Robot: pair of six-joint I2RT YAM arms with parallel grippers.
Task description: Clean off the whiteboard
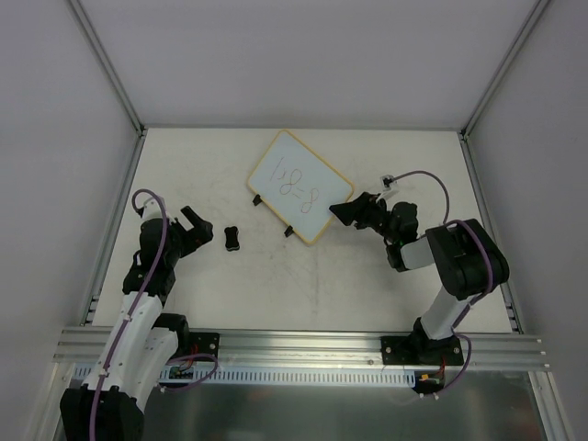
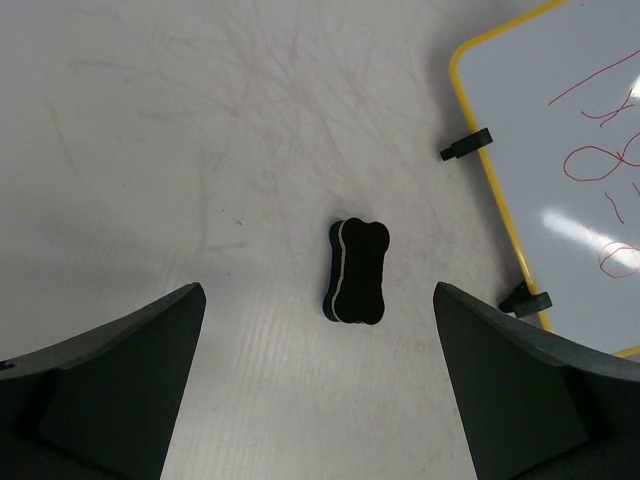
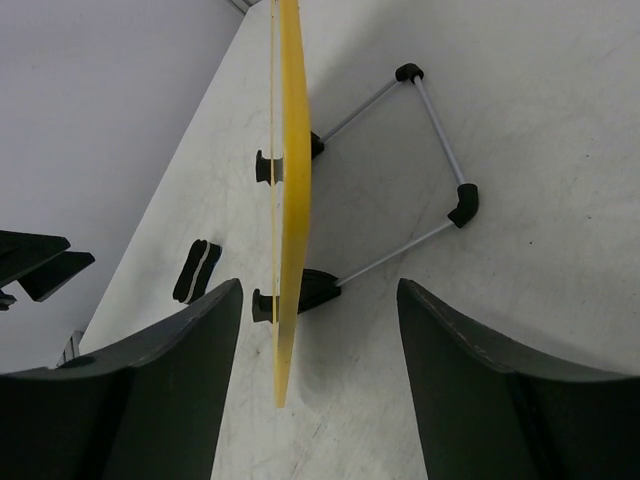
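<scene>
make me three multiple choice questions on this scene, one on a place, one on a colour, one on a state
1. Where does the small black bone-shaped eraser block lie?
A. on the white table, between the left gripper and the yellow-framed rectangular whiteboard
B. on the whiteboard's face
C. clamped in the left gripper

2. What colour is the writing on the whiteboard?
A. blue
B. red
C. green

3. How do the left gripper's jaws stand?
A. shut on the eraser block
B. shut on nothing
C. open, holding nothing

1 A: the overhead view shows it there.
2 B: the left wrist view shows red strokes.
3 C: its fingers stand wide apart, the block ahead.
</scene>
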